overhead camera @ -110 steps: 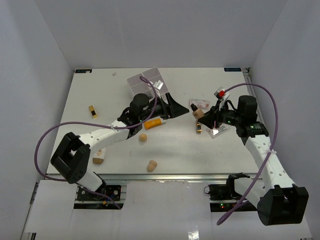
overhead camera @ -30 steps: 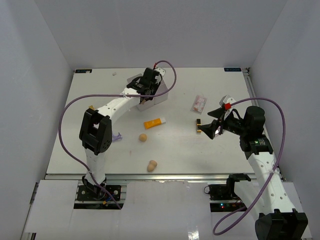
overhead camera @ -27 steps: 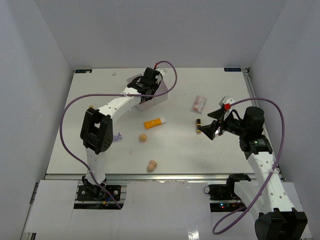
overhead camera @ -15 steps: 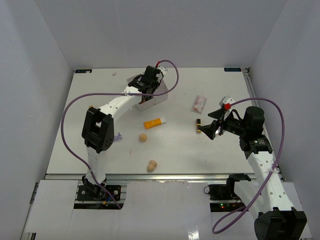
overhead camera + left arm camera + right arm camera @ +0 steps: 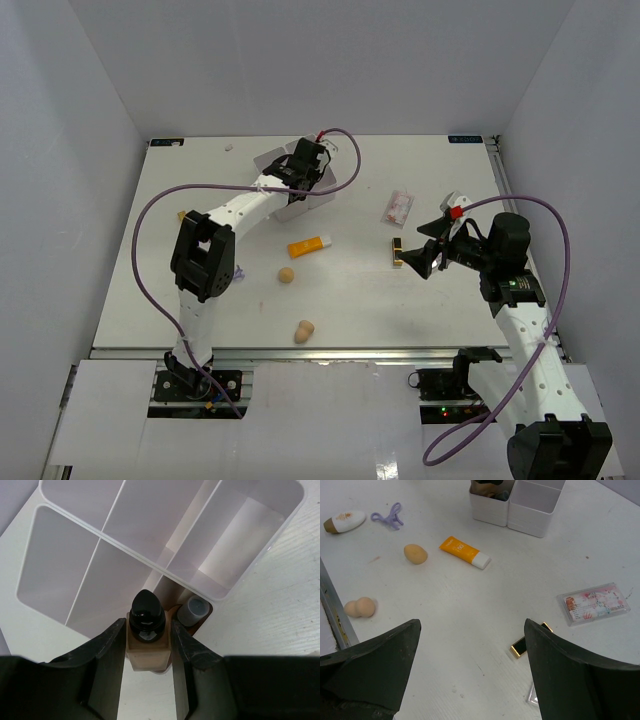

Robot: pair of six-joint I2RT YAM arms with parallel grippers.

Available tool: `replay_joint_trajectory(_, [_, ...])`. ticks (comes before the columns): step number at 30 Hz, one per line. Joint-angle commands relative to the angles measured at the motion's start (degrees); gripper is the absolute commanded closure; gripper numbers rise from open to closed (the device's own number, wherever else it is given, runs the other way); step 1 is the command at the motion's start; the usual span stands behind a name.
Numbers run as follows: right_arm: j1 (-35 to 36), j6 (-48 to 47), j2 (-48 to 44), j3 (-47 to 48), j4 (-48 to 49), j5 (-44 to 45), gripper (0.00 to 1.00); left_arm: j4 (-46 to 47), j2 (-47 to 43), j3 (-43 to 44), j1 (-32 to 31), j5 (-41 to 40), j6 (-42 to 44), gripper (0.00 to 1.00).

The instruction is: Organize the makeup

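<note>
In the overhead view, the left claw (image 5: 304, 166) is seen reaching over the white box (image 5: 318, 196) at the far middle of the counter (image 5: 180, 190), and the right claw (image 5: 418, 258) is seen near the black-gold lipstick (image 5: 398, 252). An orange tube (image 5: 309, 245), an egg-shaped sponge (image 5: 286, 274), a double sponge (image 5: 304, 329) and a pinkish packet (image 5: 400, 207) are spread over the counter between the arms. In the left wrist view, the left claw is shown clamped on a skin-tone bottle (image 5: 146, 651), gripped by its body with the dark cap standing out between the fingertips, above the box's compartments. A grey-capped bottle (image 5: 192, 611) is seen in the nearest compartment, just beside the held one. In the right wrist view, the right claw's fingers (image 5: 370, 670) are spread wide with nothing between them. The lipstick lies just ahead of them, the packet to its right. A purple loop (image 5: 387, 516) and a white oval bottle (image 5: 344, 521) are seen at the far left.
</note>
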Motion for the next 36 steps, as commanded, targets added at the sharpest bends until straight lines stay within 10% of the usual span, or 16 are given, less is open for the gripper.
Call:
replay_joint_trajectory(1, [-0.43,-0.42,0.01,-0.3,0.95,-1.51,0.1,1.36,-2.17,0.1,0.02,-1.9,-0.18,0.56])
replay_joint_trajectory(8, [-1.01,-0.5,0.05,-0.47,0.95,-1.85,0.1,1.27,-3.3,0.48,-1.37,-2.36,-0.2,0.28])
replay_joint_trajectory(22, [-1.85,-13.22,0.34,0.22,-6.99,-13.42,0.1,-1.05,-16.39,0.56,-3.34,7.6,-8.36,0.15])
replay_joint_trajectory(27, [-0.3,-24.83,3.32,4.17,-18.46,-19.1,0.1,2.9,-32.3,-12.42,-2.89,19.34,-17.45,0.05])
replay_joint_trajectory(36, [26.96,-37.7,16.35,13.62,-29.98,-1.88,0.1,9.65,-68.98,-48.74,-1.24,35.21,-32.07,0.02])
